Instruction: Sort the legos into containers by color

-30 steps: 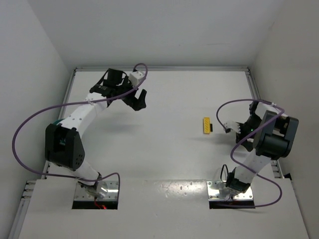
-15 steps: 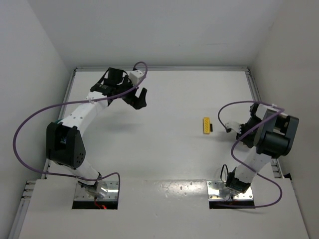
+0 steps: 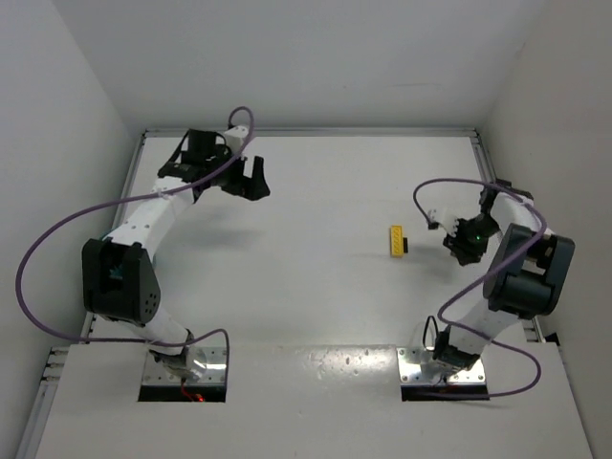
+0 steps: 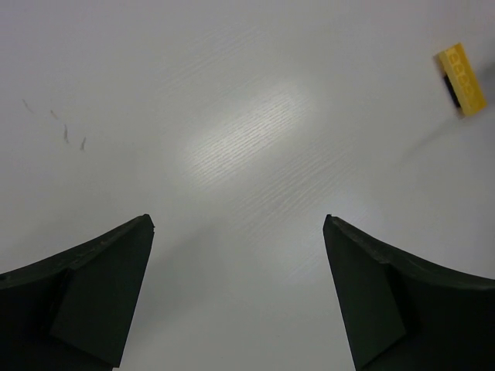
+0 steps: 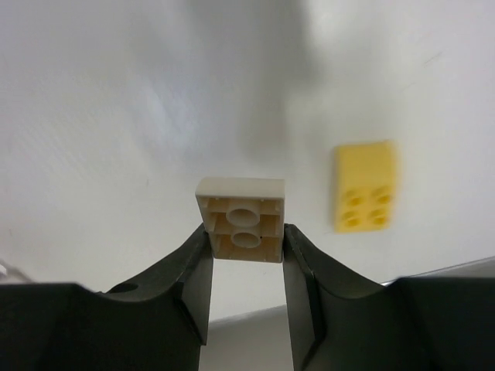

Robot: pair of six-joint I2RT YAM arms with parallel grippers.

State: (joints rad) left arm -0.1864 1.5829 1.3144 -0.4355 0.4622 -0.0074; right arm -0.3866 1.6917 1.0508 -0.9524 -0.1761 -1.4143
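Left pincer (image 3: 252,178) hangs over the table (image 3: 316,296) at about 10 o'clock in the overhead view, its jaws spread wide with nothing between them. In its own wrist view the left pincer (image 4: 240,226) frames only bare white tabletop, and the yellow brick (image 4: 462,79) lies far off at 2 o'clock, well apart from both fingers. Overhead, that yellow brick (image 3: 396,241) rests flat on the table right of centre, at roughly 3 o'clock, with a small dark piece (image 3: 405,246) touching its right side. Further toward 3 o'clock sits the right pincer (image 3: 442,226), pointing mostly down, leaning to about 7 o'clock. Its wrist view shows the right pincer (image 5: 245,232) clamped on a cream brick (image 5: 241,216), hollow underside facing the camera, held clear above the table. The yellow brick (image 5: 363,185) lies at 2 o'clock of the held one, near but apart.
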